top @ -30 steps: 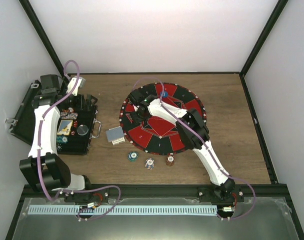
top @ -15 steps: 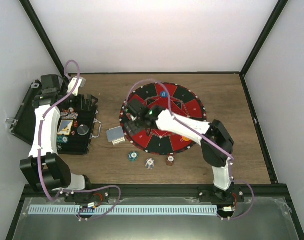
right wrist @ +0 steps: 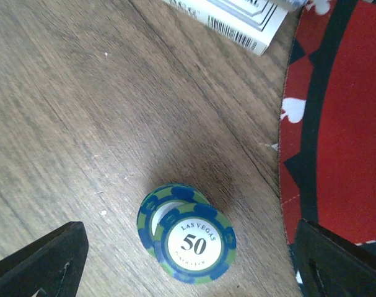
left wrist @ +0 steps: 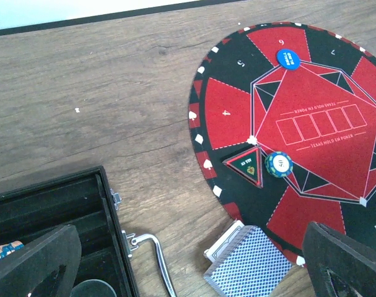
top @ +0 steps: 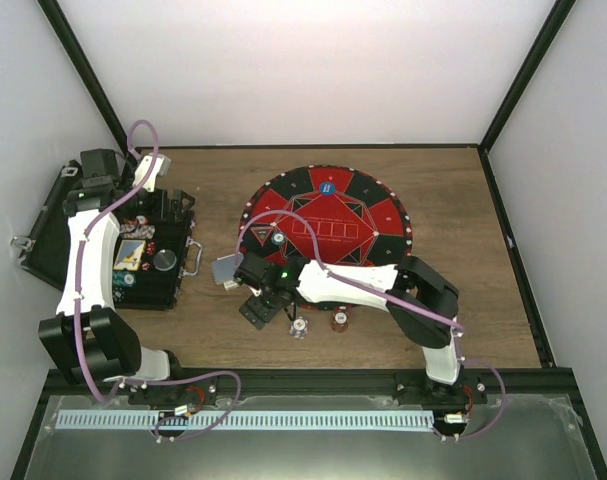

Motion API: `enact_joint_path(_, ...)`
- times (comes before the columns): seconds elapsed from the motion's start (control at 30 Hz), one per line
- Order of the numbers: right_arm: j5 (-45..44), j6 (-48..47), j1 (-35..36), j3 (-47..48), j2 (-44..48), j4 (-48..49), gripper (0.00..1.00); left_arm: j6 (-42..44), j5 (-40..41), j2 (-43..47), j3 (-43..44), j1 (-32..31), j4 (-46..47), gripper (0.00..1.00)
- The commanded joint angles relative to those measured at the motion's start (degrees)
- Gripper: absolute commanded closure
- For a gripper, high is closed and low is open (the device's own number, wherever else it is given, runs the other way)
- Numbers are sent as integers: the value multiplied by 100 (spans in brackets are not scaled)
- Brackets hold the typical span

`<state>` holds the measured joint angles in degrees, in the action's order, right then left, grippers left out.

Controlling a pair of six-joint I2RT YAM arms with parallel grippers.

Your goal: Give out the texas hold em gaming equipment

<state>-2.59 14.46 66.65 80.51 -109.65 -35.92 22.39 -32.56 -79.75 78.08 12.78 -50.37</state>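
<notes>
Lab test enclosure: white walls (top: 283,70), black frame (top: 333,380), wooden tabletop (top: 453,200).

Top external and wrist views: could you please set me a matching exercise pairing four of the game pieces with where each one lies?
Things:
1 blue button disc
2 blue-green chip stack
3 card deck
4 triangular marker

Places:
A on the mat, right beside a lone chip
B face down at the mat's left rim
C on the mat's far side, away from the arms
D on bare table, showing 50

Pairs: 1-C; 2-D; 3-B; 4-A
</notes>
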Motion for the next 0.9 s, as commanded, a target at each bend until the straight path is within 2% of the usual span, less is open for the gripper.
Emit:
enact_joint_path(0.0,13,41,67,86,-273,-6,9,67,-30,39,155,28,-61,0)
enact_joint_path(0.27,48,22,84,106,-431,-92,21,69,17,42,181,34,-35,0)
enact_joint_path(0.43,11,52,134,149,-447,-93,41,72,4,38,183,31,-34,0)
enact_joint_path(0.7,-67,118,199,225,-486,-143,46,122,16,65,181,31,-65,0)
enact_joint_path(0.87,-92,144,225,282,-515,-156,54,131,25,66,164,31,-69,0)
